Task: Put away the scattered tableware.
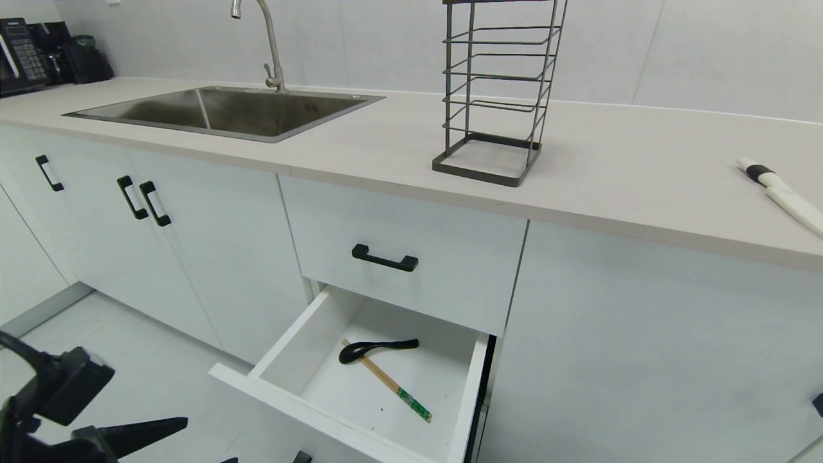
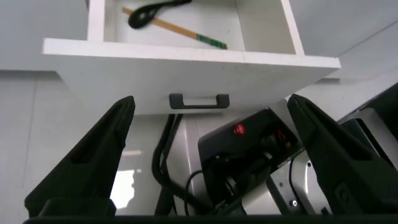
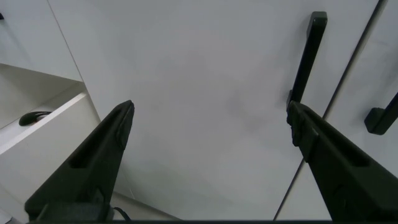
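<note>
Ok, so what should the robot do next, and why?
Probably bring the left gripper to the open drawer's front and push the drawer shut. It still stands open and already holds the black spoon and chopstick. That gripper's fingers are open and empty, low by the drawer's front.

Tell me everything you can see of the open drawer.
The open drawer is white with smooth, plain panels. It sits below a shut drawer under the countertop and is pulled well out. Its front carries a black bar handle. On its flat white floor lie a black spoon and a wooden chopstick with a green tip, which overlap at the spoon's bowl.
</note>
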Controlling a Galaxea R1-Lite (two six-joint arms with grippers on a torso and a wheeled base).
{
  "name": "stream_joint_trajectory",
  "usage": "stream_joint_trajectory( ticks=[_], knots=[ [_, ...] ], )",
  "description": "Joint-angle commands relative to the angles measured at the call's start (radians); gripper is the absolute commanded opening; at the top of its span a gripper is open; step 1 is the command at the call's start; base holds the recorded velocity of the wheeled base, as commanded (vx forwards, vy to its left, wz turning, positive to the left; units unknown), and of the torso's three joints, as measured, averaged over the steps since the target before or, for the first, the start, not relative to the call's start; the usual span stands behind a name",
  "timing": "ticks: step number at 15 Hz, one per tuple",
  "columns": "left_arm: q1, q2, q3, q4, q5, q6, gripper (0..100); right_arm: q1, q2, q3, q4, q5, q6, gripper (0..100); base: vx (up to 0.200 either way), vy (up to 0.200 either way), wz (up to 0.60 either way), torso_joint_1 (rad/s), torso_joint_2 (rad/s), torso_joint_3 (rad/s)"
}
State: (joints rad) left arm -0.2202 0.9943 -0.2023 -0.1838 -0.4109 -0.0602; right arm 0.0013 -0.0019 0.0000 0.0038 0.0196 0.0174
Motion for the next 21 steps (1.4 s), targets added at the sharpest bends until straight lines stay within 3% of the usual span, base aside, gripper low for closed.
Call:
stream_joint_trajectory(
  ticks=[1, 7, 11, 14, 17, 21],
  knots=[
    [-0.042, 0.158, 0.000, -0.022, 0.000, 0.000, 100, 0.000, 0.003, 0.000, 0.001, 0.000, 0.001, 100, 0.000, 0.000, 0.00, 0.000, 0.00, 0.000],
    [-0.067, 0.302, 0.012, -0.040, 0.015, 0.011, 100, 0.000, 0.002, 0.000, -0.001, 0.000, -0.001, 100, 0.000, 0.000, 0.00, 0.000, 0.00, 0.000],
    [-0.076, 0.336, 0.014, -0.040, 0.083, 0.053, 100, 0.000, 0.002, 0.000, -0.001, 0.000, 0.001, 100, 0.000, 0.000, 0.00, 0.000, 0.00, 0.000],
    [-0.130, 0.391, 0.008, -0.043, 0.150, 0.076, 100, 0.000, 0.002, 0.000, -0.001, 0.000, -0.001, 100, 0.000, 0.000, 0.00, 0.000, 0.00, 0.000],
    [-0.153, 0.475, 0.009, -0.115, 0.155, 0.077, 100, 0.000, 0.002, 0.000, -0.001, 0.000, -0.001, 100, 0.000, 0.000, 0.00, 0.000, 0.00, 0.000],
    [-0.154, 0.561, 0.014, -0.226, 0.204, 0.077, 100, 0.000, 0.002, 0.000, -0.001, 0.000, -0.001, 100, 0.000, 0.000, 0.00, 0.000, 0.00, 0.000]
  ],
)
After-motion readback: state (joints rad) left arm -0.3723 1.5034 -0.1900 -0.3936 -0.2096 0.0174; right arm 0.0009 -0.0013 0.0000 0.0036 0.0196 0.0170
